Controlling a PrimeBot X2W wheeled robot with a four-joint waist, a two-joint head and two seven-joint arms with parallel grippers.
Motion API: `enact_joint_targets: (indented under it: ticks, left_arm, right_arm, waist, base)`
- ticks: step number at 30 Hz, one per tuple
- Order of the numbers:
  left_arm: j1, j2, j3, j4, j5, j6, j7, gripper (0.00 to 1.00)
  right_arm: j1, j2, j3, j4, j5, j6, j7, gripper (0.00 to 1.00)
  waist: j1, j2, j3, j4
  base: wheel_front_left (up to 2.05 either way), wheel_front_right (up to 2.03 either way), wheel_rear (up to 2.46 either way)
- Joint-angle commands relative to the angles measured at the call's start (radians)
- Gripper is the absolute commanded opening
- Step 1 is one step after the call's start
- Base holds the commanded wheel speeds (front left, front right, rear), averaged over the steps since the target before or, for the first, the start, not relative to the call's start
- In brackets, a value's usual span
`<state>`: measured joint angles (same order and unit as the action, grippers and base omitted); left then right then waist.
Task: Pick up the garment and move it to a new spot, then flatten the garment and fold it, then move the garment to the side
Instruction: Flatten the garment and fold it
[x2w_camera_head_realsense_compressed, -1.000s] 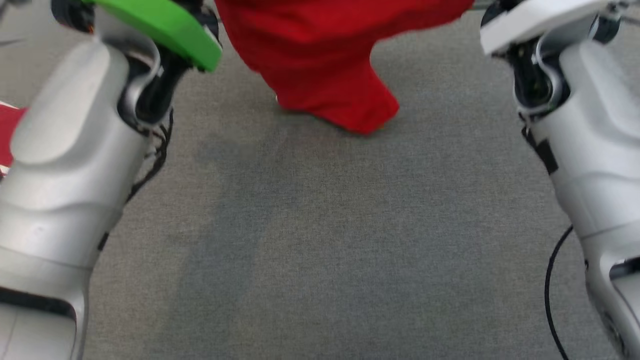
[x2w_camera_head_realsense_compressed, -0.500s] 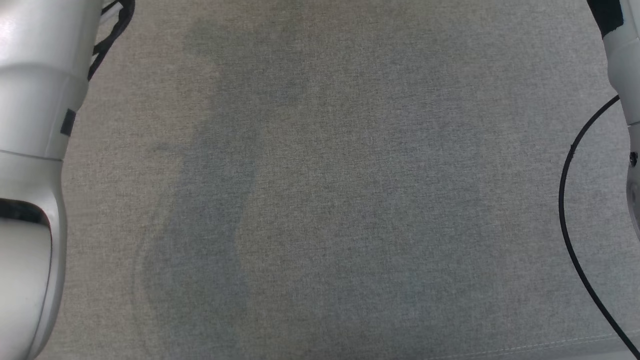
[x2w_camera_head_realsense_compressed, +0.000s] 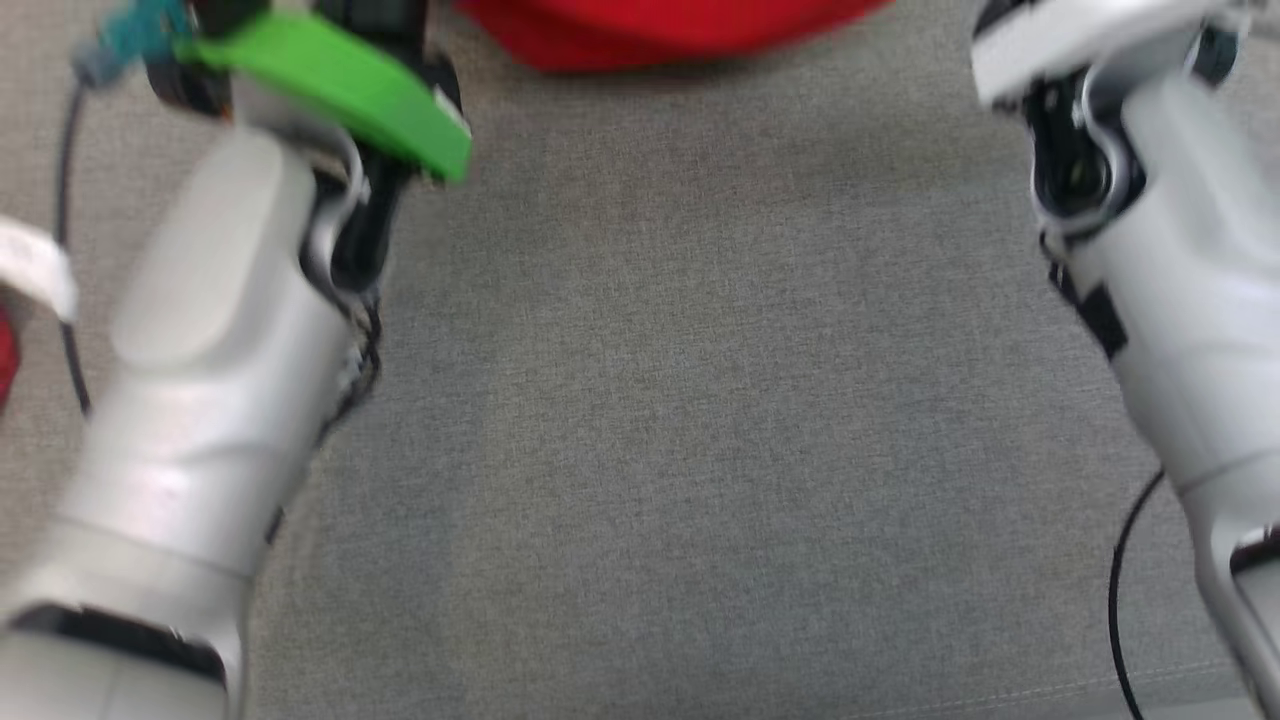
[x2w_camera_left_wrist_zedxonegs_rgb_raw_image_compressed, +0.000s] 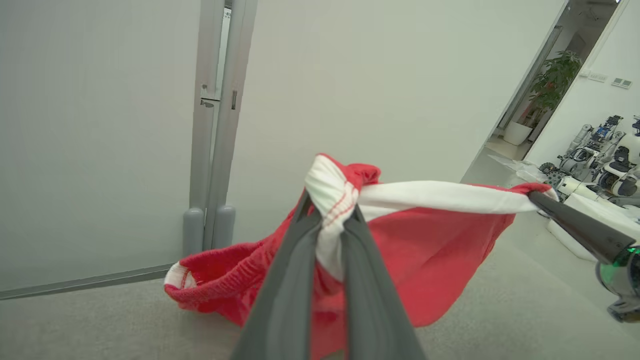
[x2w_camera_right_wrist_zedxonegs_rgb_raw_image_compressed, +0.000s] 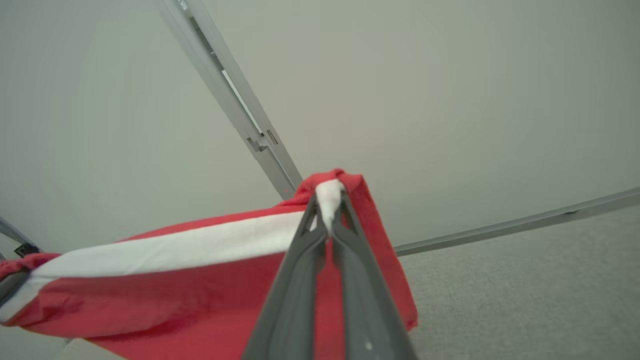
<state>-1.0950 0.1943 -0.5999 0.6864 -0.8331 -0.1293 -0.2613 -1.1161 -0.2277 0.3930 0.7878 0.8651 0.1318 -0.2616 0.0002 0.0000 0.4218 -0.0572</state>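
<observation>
Move-to-new-spot step, I judge: left end effector (x2w_camera_left_wrist_zedxonegs_rgb_raw_image_compressed: 330, 210) and right end effector (x2w_camera_right_wrist_zedxonegs_rgb_raw_image_compressed: 327, 200) each clamp the garment (x2w_camera_head_realsense_compressed: 660, 30), stretched between them at 12 o'clock above the grey surface (x2w_camera_head_realsense_compressed: 640, 450); the next move calls for lowering it evenly to spread it flat.

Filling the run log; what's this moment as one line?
left tool: shut on red garment | right tool: shut on red garment | white band: stretched between tools
</observation>
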Motion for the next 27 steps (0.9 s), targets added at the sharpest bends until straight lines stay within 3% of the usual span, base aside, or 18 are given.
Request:
enact_joint_targets:
  ticks: [1, 7, 14, 27]
  left_arm:
    - [0.080, -0.011, 0.029, -0.029, 0.027, -0.001, -0.005, 0.00]
    - [0.373, -0.061, 0.131, -0.161, 0.140, 0.008, -0.005, 0.00]
    - [0.655, -0.094, 0.171, -0.259, 0.252, 0.015, -0.005, 0.00]
    - [0.995, -0.133, 0.192, -0.308, 0.280, 0.007, -0.005, 0.00]
  right_arm:
    - [0.077, -0.015, 0.001, -0.027, 0.011, -0.002, -0.004, 0.00]
    - [0.363, -0.049, -0.033, -0.169, 0.027, -0.002, -0.005, 0.00]
    - [0.655, -0.051, -0.101, -0.304, 0.015, -0.002, -0.005, 0.00]
    - [1.041, -0.019, -0.216, -0.428, -0.072, -0.002, 0.001, 0.00]
  waist:
    - [-0.0002, 0.0000, -0.032, 0.008]
    - [-0.0002, 0.0000, -0.092, 0.026]
    - [-0.0002, 0.0000, -0.171, 0.033]
    - [-0.0002, 0.0000, -0.283, 0.060]
  base:
    - [0.00, 0.00, 0.00]
    - [0.00, 0.00, 0.00]
    - [0.00, 0.00, 0.00]
    - [0.00, 0.00, 0.00]
